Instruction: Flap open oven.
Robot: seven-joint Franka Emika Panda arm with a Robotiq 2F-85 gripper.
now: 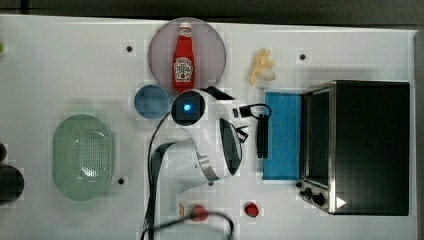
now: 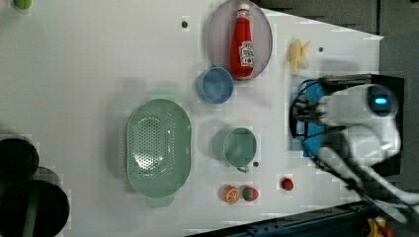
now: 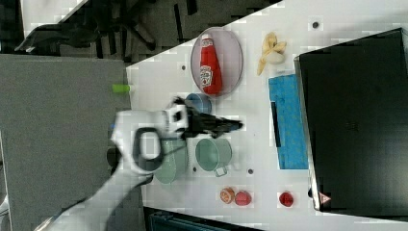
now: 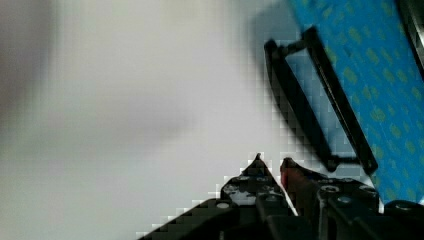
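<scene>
Black fingers (image 4: 270, 162) sit closest to the wrist camera, their tips nearly together with a thin gap and nothing between them, just short of the dark bar handle (image 4: 305, 100). On the top view's right the oven (image 1: 370, 145) stands on the white table (image 1: 60, 70), its blue glass door (image 1: 282, 135) folded down flat toward the arm (image 1: 210, 140). A ketchup bottle (image 1: 183, 57) lies on a plate (image 1: 160, 50) beyond
</scene>
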